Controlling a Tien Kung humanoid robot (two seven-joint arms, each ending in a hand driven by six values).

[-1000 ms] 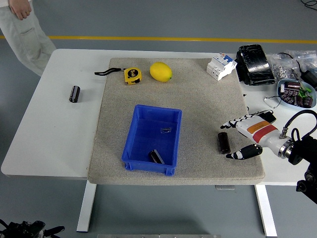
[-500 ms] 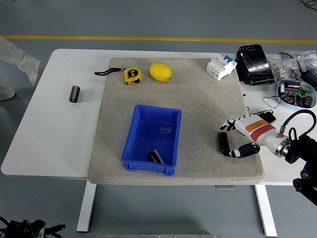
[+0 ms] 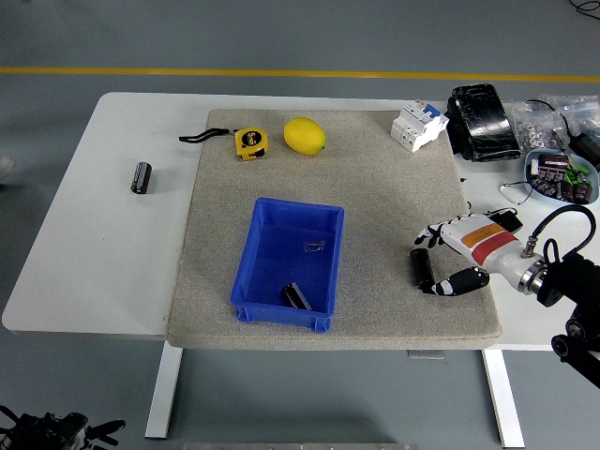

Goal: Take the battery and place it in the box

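A dark cylindrical battery (image 3: 422, 268) lies on its side on the grey mat, at about three o'clock from the box. The blue box (image 3: 289, 263) sits open and upright mid-mat, holding two small dark items.

White table (image 3: 103, 272) carries a grey mat (image 3: 375, 197). Near the mat's far edge: yellow tape measure (image 3: 249, 142) with black strap toward the far left corner, lemon (image 3: 305, 136) just beside it. White breaker unit (image 3: 418, 125) at the mat's far right corner. On the table's far right: black wrapped block (image 3: 483, 122), and a tray of small parts (image 3: 558, 176) near the right edge.
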